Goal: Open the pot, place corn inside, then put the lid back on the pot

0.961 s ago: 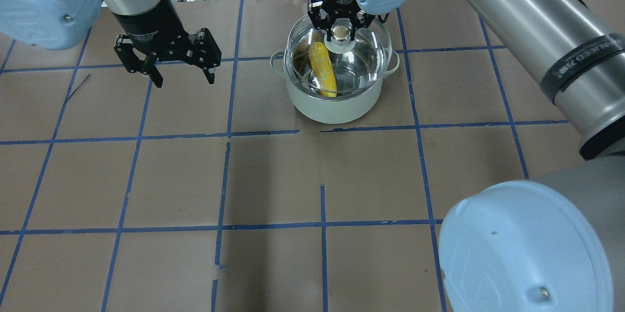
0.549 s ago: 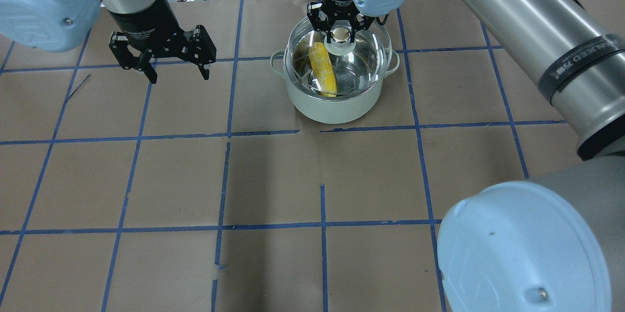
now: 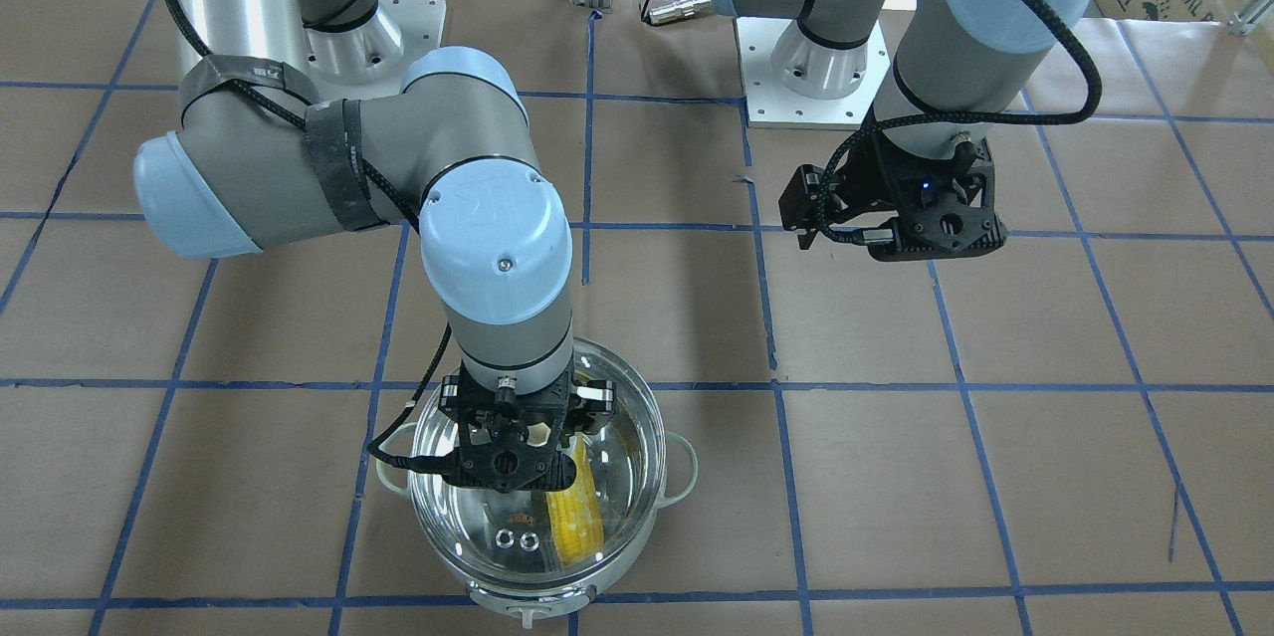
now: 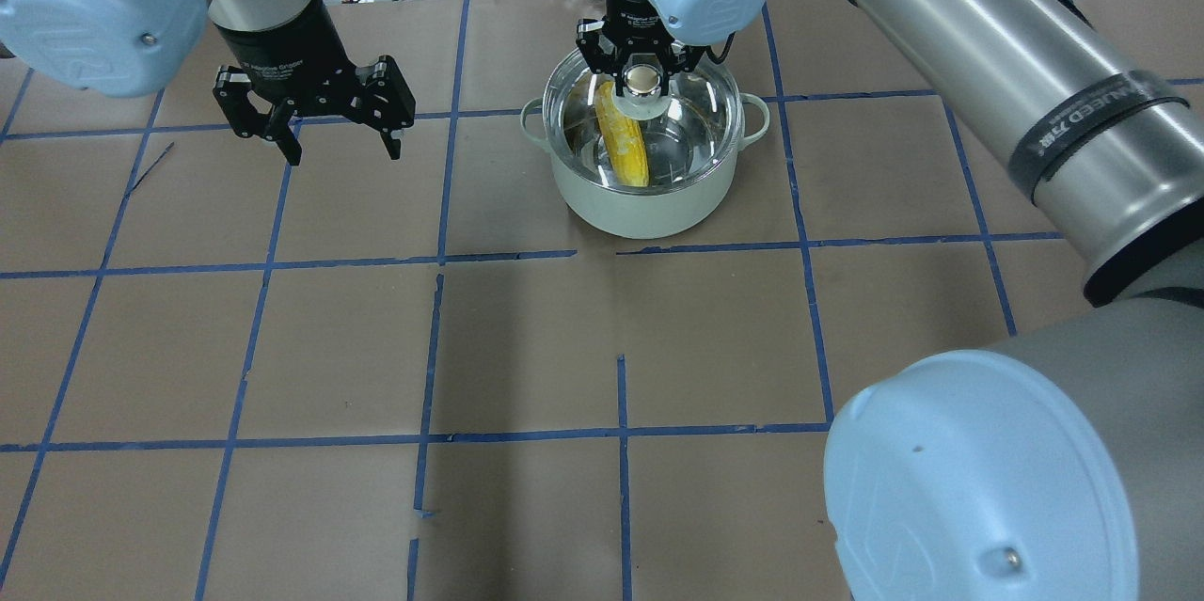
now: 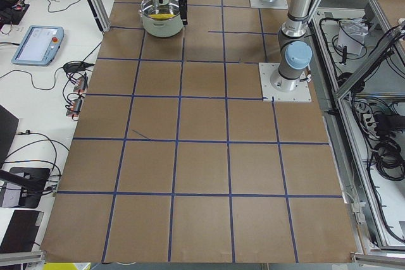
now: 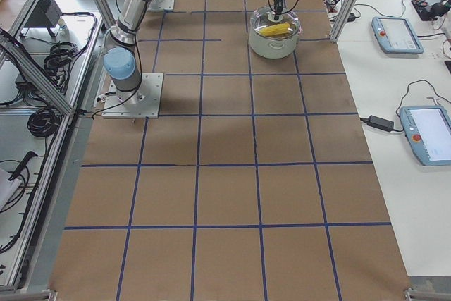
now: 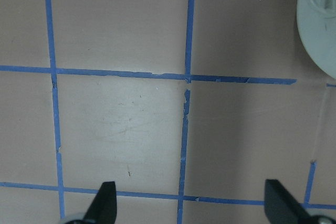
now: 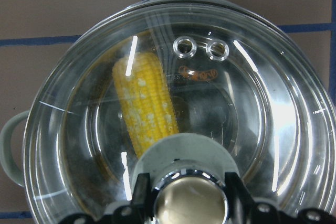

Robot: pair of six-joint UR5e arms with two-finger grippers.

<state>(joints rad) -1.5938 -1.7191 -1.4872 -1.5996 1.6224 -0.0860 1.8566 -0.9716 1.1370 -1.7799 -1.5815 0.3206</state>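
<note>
The lid (image 4: 701, 117), lowered by the right tool (image 4: 642, 79) gripping it, now caps pot (image 4: 649, 211) and corn (image 4: 625, 145) (left tool (image 4: 343, 154) spread open); release remains.

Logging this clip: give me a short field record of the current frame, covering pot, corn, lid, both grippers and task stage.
pot: upright on the table, far centre of the overhead view
corn: lying inside the pot, seen through the glass
lid: over the pot's mouth, centred; whether fully seated cannot be told
right gripper: fingers shut on the lid's knob
left gripper: open, empty, above bare table, apart from the pot
task stage: corn in; lid not yet released
</note>
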